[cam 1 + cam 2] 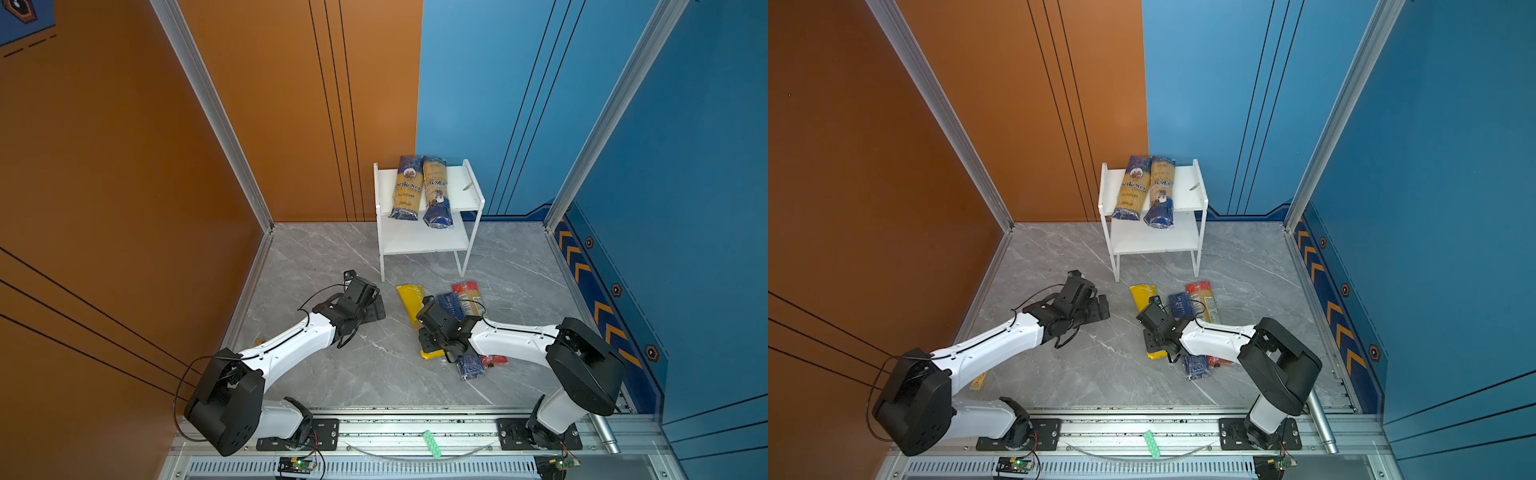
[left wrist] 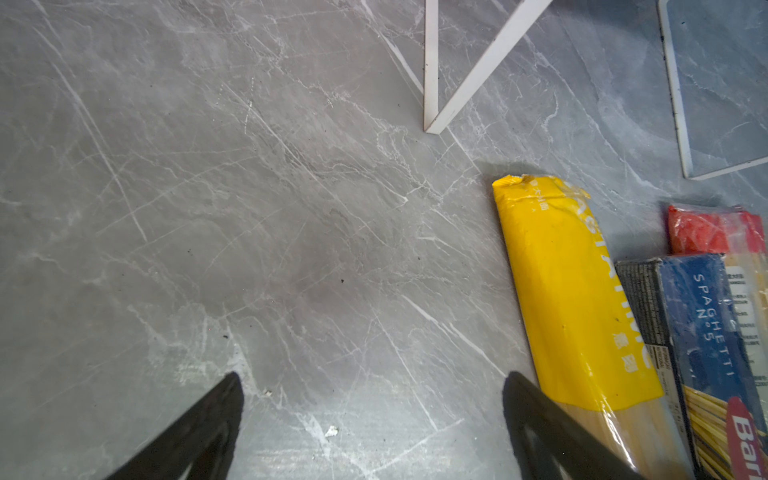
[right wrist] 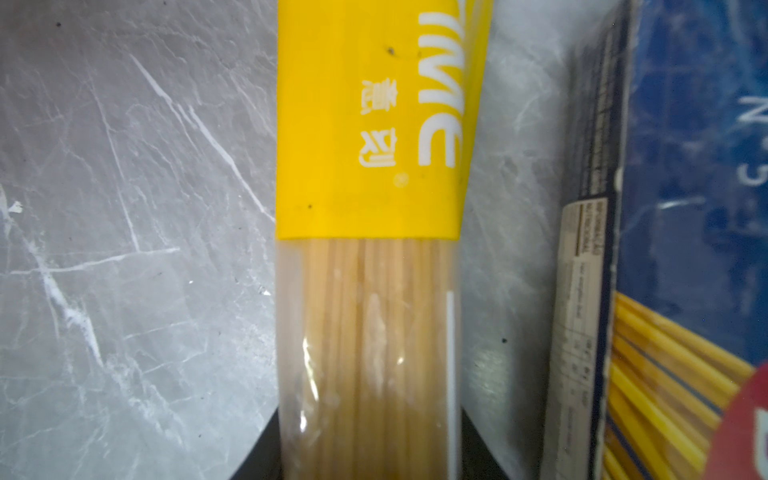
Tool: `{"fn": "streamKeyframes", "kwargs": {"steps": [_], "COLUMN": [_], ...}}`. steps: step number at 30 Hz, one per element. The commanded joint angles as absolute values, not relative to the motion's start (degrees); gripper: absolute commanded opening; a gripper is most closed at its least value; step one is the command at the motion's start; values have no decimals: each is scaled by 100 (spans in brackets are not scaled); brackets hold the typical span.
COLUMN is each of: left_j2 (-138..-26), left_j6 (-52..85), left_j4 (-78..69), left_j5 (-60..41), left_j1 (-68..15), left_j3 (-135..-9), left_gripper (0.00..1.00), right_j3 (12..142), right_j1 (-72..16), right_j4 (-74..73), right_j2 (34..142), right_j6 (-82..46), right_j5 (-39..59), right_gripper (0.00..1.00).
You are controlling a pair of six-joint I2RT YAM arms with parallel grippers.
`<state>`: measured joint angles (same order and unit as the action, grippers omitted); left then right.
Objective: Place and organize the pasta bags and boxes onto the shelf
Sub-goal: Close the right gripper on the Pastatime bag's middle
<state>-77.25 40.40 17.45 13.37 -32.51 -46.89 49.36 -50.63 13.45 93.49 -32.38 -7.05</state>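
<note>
Right wrist view showed the right gripper (image 3: 369, 411) clamped on the yellow pack (image 3: 374, 124), lying near the middle of the tabletop (image 3: 124, 208) beside the Barilla pack (image 3: 685, 166), while the left gripper (image 2: 374, 376) hung wide open and two ankara packs (image 1: 407, 187) lay atop the shelf (image 1: 428, 241) at the tabletop's far edge.

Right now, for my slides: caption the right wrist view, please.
Right gripper straddles the yellow spaghetti pack; dark blue pack alongside.

PLACE: robot lab test cell | EVIDENCE: silver aluminium-profile frame (image 1: 216, 112); orange panel wall (image 1: 104, 166); blue panel wall (image 1: 478, 104); two white-and-black arms (image 1: 286, 340) bolted to a slotted metal rail (image 1: 415, 432); small exposed circuit board (image 1: 297, 462); grey marble-patterned table (image 1: 353, 374)
</note>
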Motion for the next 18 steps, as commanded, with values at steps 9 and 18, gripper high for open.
{"fn": "streamKeyframes", "kwargs": {"steps": [9, 18], "left_j2": [-7629, -7611], "left_j6": [4087, 4096], "left_j4": [1783, 1787], "left_j5": [1272, 1278], "left_j1": [-3184, -3187], "left_j3": [-4609, -4608], "left_gripper": [98, 98], "right_j3": [5368, 5628], "right_j1": [-4902, -4751], "right_j4": [1916, 2149], "right_j2": [9011, 8848], "right_j6": [-2784, -2821], "right_j5": [-322, 113], "right_gripper": [0, 0]}}
